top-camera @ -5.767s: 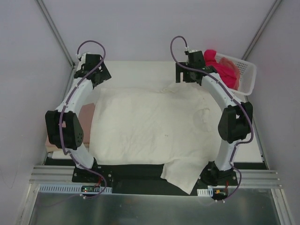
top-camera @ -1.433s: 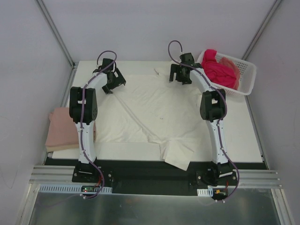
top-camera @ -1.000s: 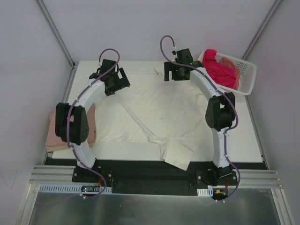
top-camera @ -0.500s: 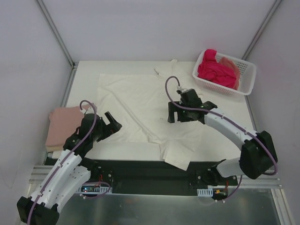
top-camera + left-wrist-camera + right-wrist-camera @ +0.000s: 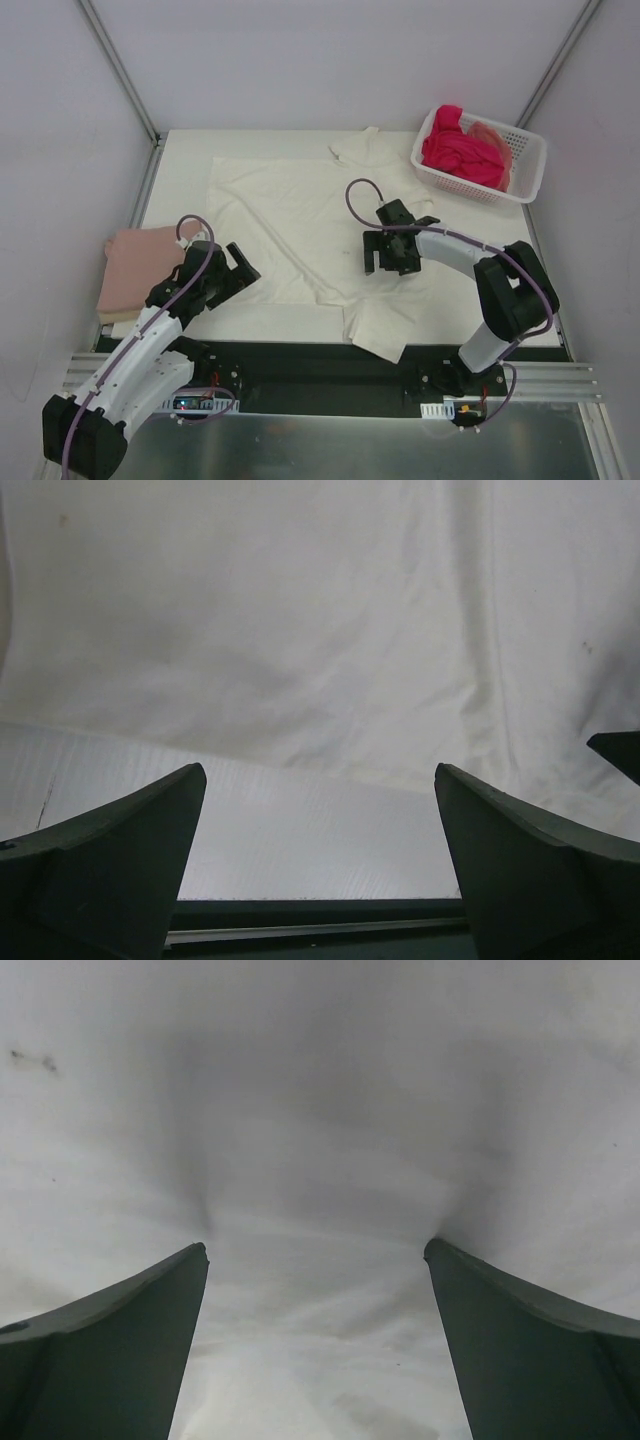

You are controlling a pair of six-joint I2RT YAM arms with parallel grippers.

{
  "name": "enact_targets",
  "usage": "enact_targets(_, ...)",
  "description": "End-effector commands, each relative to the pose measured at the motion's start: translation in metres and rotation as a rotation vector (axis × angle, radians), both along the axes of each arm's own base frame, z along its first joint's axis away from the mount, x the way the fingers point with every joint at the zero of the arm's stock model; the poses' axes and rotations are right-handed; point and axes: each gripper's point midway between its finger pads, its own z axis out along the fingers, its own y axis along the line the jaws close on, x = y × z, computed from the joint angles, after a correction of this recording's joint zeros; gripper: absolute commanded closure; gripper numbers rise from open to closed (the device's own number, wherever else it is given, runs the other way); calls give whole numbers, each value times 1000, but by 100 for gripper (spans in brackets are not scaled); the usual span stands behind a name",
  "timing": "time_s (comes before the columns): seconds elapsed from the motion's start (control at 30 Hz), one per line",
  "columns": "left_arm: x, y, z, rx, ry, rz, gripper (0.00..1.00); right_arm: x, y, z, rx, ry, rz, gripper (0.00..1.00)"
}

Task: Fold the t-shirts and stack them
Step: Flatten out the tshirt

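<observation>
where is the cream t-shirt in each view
Top external: cream t-shirt spread across the middle of the table.
Left wrist: fills the upper frame, bare table below.
Right wrist: fills the whole frame.
Shared landmark: its near hem against the table, in top external and left wrist.

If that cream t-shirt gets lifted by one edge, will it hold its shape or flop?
Probably floppy: the cream t-shirt lies creased and flat, and one part droops over the near edge of the table. Likely light, since it looks like thin cloth. Pushed, it would probably bunch rather than slide whole.
</observation>
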Motion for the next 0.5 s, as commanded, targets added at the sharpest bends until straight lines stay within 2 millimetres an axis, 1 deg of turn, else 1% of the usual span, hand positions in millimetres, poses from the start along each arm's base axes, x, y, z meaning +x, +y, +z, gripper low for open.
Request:
enact_targets(0.0,0,10,-1,38,10,62,1,7,-34,-8,-47,-4,-114,3)
enact_targets(0.07,-2,13,-2,50,21,73,1,3,-46,-12,-58,8,-128,3)
enact_targets(0.13,-3,15,-3,58,31,80,1,6,-55,-10,-57,2,-148,3)
enact_targets(0.2,-8,17,-6,68,59,82,1,6,-59,-11,-53,5,-154,3)
enact_targets(0.27,-12,18,-8,75,85,90,0,5,-58,-11,-39,12,-152,3)
enact_targets(0.33,-22,27,-15,109,133,125,1,5,-53,-9,-15,9,-144,3)
enact_targets(0.4,-30,45,-21,176,178,203,2,6,-46,-5,19,6,-129,3)
enact_targets(0.43,-43,54,-24,219,237,230,2,8,-46,0,27,-11,-130,3)
enact_targets(0.47,-45,63,-24,252,243,284,3,9,-45,4,31,-19,-128,3)
